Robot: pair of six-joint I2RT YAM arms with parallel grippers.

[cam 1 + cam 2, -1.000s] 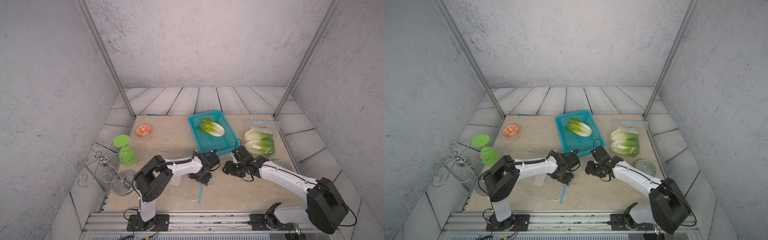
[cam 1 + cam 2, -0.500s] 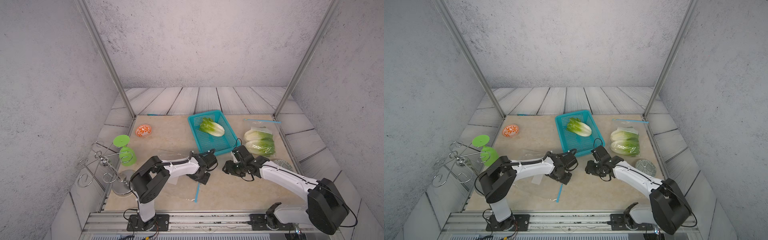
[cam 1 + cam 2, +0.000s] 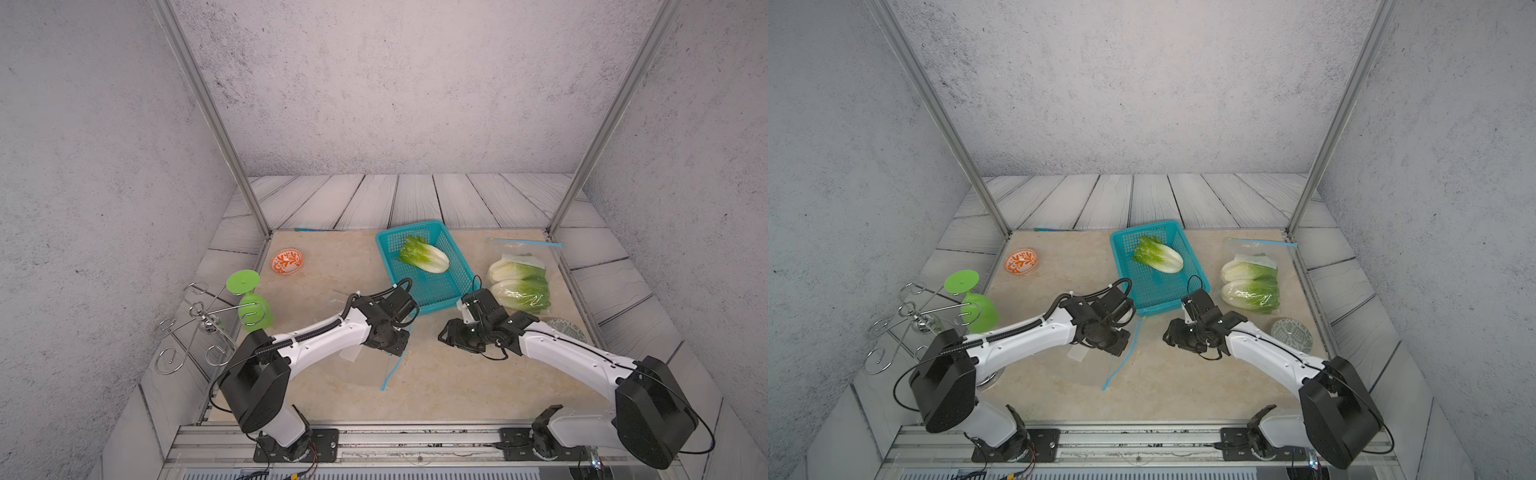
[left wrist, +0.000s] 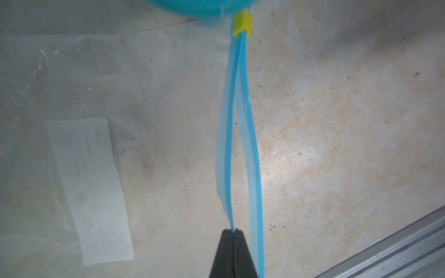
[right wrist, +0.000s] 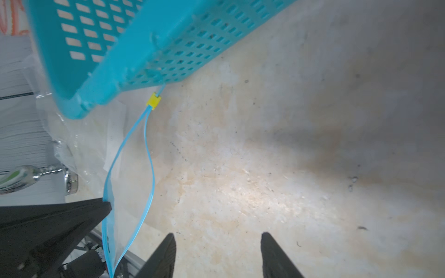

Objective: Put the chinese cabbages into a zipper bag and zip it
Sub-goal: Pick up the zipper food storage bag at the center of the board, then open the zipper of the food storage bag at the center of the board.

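Just off the near corner of the basket (image 3: 444, 303), left end effector (image 4: 233, 231) clamped on one lip of the flat zipper bag (image 4: 101, 79), probably to lift its mouth open; right end effector (image 5: 218, 235) jaws apart, empty; one cabbage (image 3: 424, 258) in basket, two cabbages (image 3: 518, 293) beside it

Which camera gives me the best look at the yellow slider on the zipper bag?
The left wrist view: the yellow slider is large and sharp at the end of the parted blue zipper strips, beside the basket. The right wrist view shows it smaller. In both top views it is too small to make out.
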